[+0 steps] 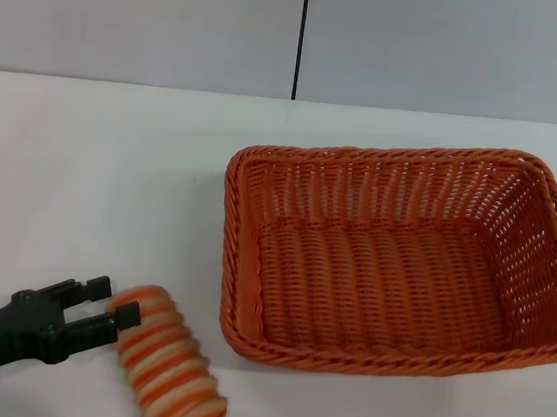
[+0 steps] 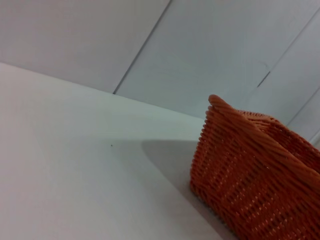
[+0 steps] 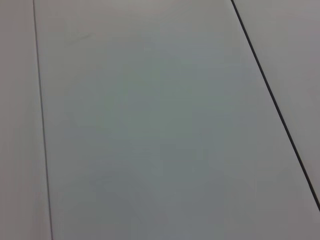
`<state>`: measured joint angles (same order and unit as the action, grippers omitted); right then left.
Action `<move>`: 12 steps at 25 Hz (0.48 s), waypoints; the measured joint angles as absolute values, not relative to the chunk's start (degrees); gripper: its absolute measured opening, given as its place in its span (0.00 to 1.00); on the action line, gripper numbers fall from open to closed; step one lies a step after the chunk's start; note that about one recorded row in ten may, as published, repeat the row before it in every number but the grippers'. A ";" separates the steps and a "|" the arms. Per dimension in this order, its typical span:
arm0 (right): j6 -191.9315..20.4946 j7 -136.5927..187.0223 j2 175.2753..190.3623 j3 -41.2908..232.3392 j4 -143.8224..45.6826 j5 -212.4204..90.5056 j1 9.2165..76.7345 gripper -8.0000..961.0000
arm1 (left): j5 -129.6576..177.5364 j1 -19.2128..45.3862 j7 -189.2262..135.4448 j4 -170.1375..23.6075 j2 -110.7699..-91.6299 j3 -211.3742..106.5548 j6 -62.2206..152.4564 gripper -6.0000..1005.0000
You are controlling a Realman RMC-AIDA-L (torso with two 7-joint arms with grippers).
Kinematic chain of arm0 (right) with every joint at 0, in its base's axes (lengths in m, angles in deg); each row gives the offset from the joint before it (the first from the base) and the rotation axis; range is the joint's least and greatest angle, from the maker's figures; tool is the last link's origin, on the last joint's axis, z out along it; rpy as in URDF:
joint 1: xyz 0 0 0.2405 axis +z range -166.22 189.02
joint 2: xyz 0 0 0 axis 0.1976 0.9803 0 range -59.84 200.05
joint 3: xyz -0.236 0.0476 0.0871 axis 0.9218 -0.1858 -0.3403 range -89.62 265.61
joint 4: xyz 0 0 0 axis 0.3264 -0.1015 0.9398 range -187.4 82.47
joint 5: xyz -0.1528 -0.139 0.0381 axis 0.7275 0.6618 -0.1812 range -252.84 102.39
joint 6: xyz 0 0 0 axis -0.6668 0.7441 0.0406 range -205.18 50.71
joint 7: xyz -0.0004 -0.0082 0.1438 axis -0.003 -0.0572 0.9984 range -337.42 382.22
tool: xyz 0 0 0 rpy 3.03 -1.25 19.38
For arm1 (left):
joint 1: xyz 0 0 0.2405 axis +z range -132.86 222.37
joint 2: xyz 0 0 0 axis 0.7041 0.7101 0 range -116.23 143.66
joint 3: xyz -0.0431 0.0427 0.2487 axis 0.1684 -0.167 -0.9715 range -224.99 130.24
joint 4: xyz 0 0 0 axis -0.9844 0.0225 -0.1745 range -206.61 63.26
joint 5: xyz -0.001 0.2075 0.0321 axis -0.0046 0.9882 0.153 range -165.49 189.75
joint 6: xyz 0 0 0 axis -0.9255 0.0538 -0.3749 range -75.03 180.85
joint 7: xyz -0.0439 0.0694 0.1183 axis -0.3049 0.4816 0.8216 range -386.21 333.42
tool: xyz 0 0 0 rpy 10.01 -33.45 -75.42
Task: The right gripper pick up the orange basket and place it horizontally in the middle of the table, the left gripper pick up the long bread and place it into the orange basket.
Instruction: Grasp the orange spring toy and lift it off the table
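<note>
The left gripper, a black two-fingered claw, comes in low from the robot's left near the front edge of the table. Its jaws stand wide apart, and their tips meet the near end of the long bread; from the head view I cannot tell whether they truly pinch the loaf or only touch it.

The risk lies in that grip. The fingers reach only the rounded tip of the loaf, so most of its length hangs beyond the claw. If lifted this way, I judge it could pivot, droop or slip free, and its ridged, curved surface gives the fingertips little flat area to bite. A push instead of a pinch could also roll it toward the table's front edge.

The loaf is a long oval with orange and cream stripes across its top, lying slanted away from the claw toward the front of the table.

Beyond the claw, to its right and farther back, sits the orange basket, close beside the loaf, empty, upright, long side across the table. A low carry might catch its braided rim.

The right gripper is not in view.
</note>
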<state>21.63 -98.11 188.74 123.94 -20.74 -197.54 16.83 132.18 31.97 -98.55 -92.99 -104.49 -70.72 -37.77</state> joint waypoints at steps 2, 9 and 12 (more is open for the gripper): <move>21.63 -98.18 188.74 123.94 -21.15 -197.45 17.08 0.39 | 132.06 31.76 -98.47 -92.99 -104.49 -70.72 -37.66 0.78; 21.54 -98.77 188.76 123.94 -22.42 -197.19 17.34 0.39 | 132.06 30.99 -97.13 -92.52 -104.65 -71.31 -37.18 0.78; 21.50 -99.09 188.76 123.94 -22.66 -197.19 17.34 0.39 | 132.23 31.07 -97.13 -92.51 -104.47 -71.82 -37.39 0.78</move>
